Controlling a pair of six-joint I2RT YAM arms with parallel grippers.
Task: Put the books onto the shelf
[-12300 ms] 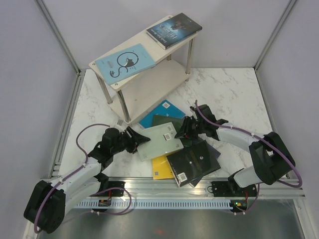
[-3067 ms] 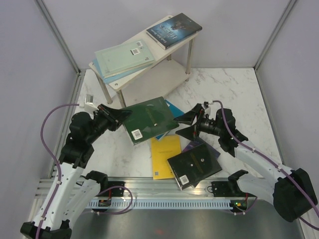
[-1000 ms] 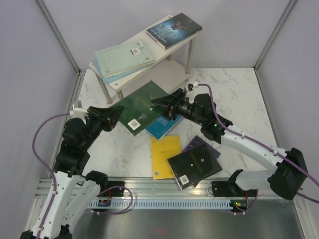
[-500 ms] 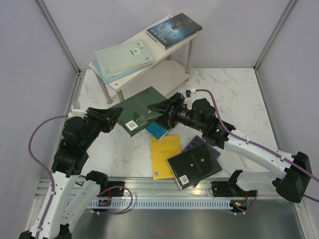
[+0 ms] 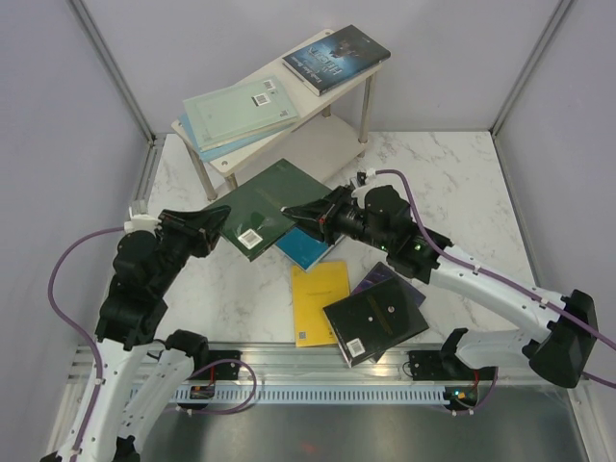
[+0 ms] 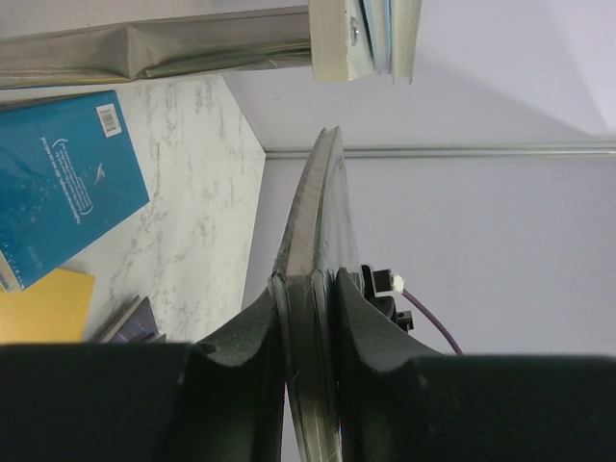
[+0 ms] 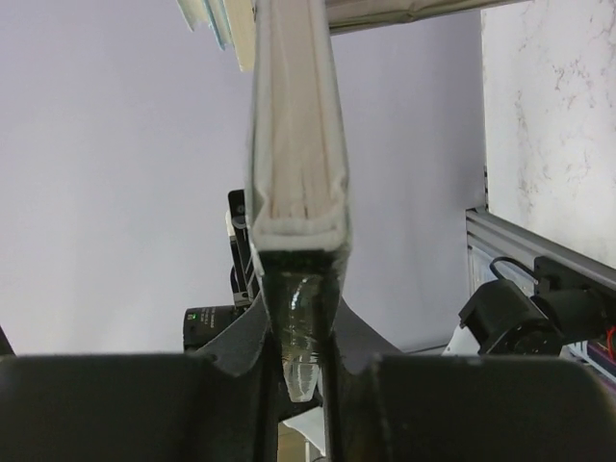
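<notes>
You have the dark green book point(image 5: 262, 204) lifted off the table point(image 5: 452, 183), hanging tilted just in front of the shelf point(image 5: 310, 149) and below its top board. Both hands are on it. The left gripper point(image 5: 216, 227) is clamped on its near left corner and the right gripper point(image 5: 295, 212) is clamped on its right edge. Each wrist view shows the jaws pinched tight on the thin edge.

That shared hold looks like your main risk. If the two arms do not travel together, the book could bend, twist or slide out of one pinch. If you release one side, expect the free end to droop.

The book also sits lower than the top board, so pushing straight ahead would likely ram it into the board's edge and shove the light rack. The top already carries the pale green book point(image 5: 241, 104) lying on the light blue book point(image 5: 214, 146), with the dark blue book point(image 5: 337, 58) beside them. A careless slide could knock those off the back
</notes>
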